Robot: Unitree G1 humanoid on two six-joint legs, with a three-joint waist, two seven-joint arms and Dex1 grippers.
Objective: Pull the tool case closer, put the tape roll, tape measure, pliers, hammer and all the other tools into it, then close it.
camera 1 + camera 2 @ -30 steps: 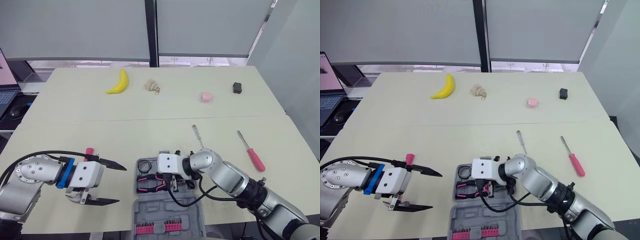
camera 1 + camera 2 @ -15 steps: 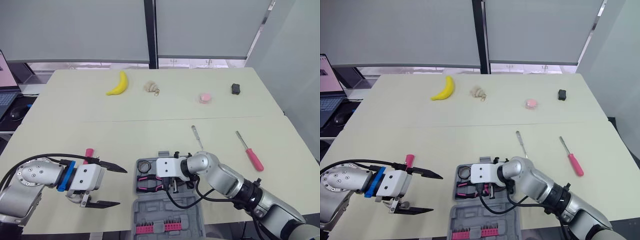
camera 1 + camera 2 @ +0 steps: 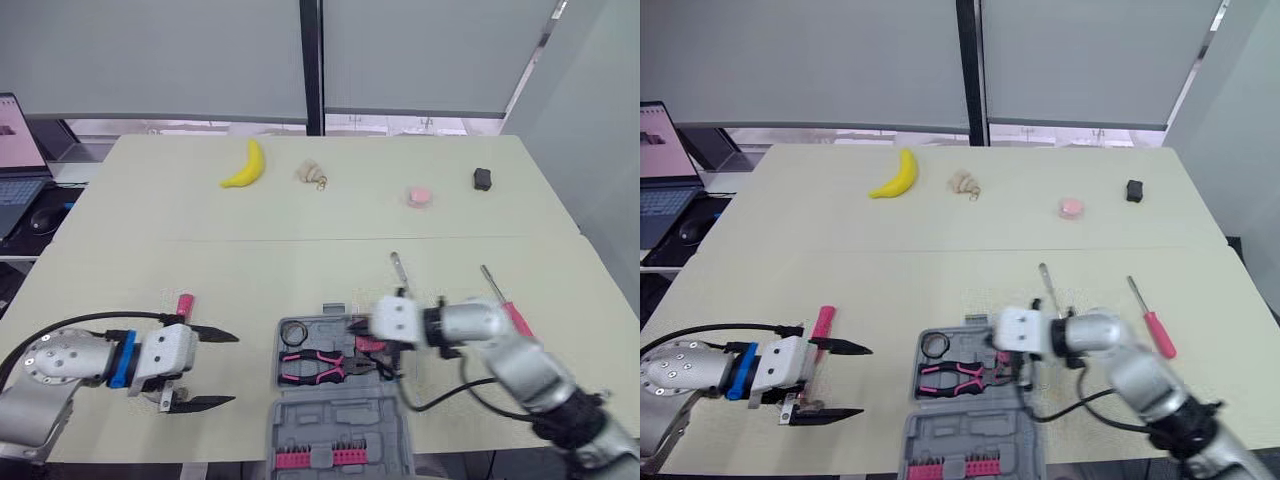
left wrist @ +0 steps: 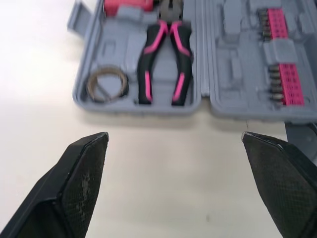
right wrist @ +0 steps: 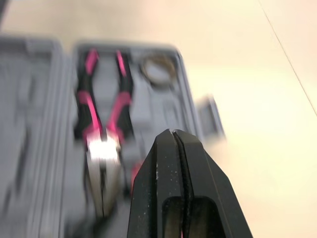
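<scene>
The open case [image 3: 340, 405] sits at the front edge of the surface [image 3: 150, 235], holding pliers [image 3: 315, 365] and tape roll [image 3: 293, 332]. The screwdriver [image 3: 512, 312] lies outside. The left claw [image 3: 232, 369] gapes wide, and the right claw [image 5: 172, 135] is pinched together over the case.

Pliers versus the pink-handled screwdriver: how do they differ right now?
The pliers lie inside the open tool case, while the screwdriver lies outside it on the bare table, off to the case's right. The pliers have two black-and-pink handles; the screwdriver has one all-pink handle and a thin metal shaft. The pliers lie across the case, and the screwdriver points away from the robot. Both lie flat and carry pink grips.
</scene>
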